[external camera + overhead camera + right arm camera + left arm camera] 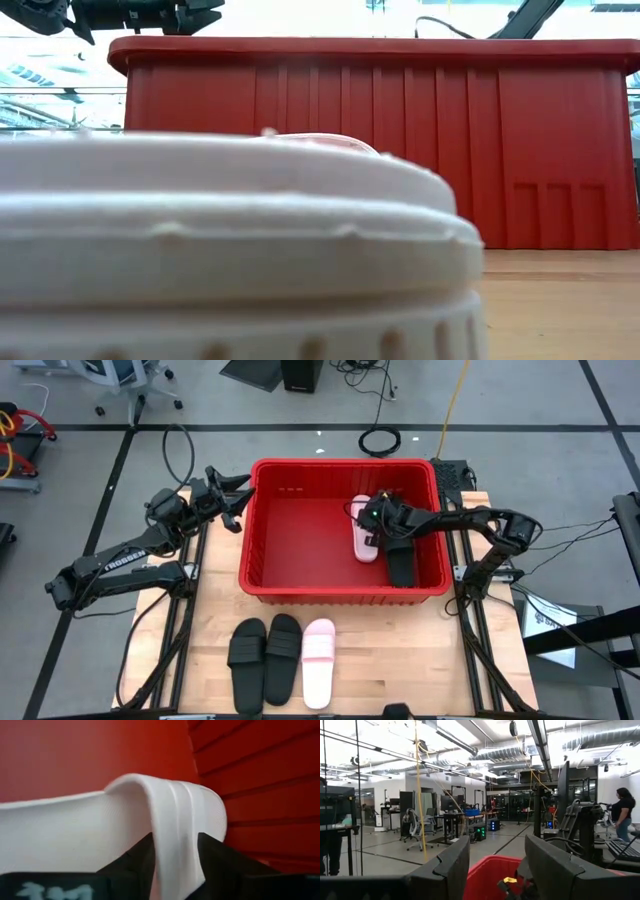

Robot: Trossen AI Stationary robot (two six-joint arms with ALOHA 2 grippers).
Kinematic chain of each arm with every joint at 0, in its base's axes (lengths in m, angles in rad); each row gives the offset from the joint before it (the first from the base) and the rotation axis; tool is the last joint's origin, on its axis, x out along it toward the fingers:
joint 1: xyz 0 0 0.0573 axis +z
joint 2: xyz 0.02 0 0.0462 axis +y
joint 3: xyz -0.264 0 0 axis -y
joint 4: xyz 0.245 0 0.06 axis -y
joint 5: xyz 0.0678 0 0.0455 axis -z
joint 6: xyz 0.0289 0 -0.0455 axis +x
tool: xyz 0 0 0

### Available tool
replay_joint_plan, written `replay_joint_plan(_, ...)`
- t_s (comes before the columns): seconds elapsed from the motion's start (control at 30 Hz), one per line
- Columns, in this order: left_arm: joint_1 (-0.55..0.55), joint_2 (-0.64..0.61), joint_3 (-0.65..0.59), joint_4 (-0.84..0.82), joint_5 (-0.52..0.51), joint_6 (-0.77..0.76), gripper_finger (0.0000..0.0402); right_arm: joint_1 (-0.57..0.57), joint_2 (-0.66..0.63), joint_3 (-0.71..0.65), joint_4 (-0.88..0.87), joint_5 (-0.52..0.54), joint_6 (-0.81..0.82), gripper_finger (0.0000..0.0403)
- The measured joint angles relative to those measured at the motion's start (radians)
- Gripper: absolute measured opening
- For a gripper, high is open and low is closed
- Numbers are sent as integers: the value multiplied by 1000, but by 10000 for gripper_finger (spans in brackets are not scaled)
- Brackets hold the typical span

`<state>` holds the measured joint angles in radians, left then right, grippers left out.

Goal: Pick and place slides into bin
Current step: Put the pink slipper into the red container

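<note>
Surface: pale wooden table (400, 650)
On it: red bin (262, 575); two black slides (265, 657); one pink slide (318, 661)

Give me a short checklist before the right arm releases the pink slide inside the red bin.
1. Right gripper is inside the bin: ok.
2. Its jaws clamp the strap of the pink slide: ok.
3. Slide lies flat on the bin floor: cannot tell.
4. Black slide already in the bin lies beside the pink one, not under it: ok.
5. Left gripper waits outside the bin's left wall, jaws open: ok.
6. Slides waiting on the table, two black and one pink: ok.
</note>
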<state>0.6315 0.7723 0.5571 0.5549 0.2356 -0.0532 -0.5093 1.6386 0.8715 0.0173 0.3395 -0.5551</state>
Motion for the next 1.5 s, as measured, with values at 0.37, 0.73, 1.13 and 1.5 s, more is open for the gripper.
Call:
replay_joint_plan(0.37, 0, 0, 0, 0, 0, -1, 198, 91, -15, 0, -11, 83, -5, 182)
replay_joint_plan(0.73, 0, 0, 0, 2, 1, -4, 198, 185, -213, 0, 18, 106, 20, 184)
replay_joint_plan(1.13, 0, 0, 0, 2, 2, -9, 198, 293, -433, 0, 178, -3, 295, 177)
replay_joint_plan(1.5, 0, -1, 0, 29, 89, -47, 198, 411, -465, 0, 331, -552, 474, 171)
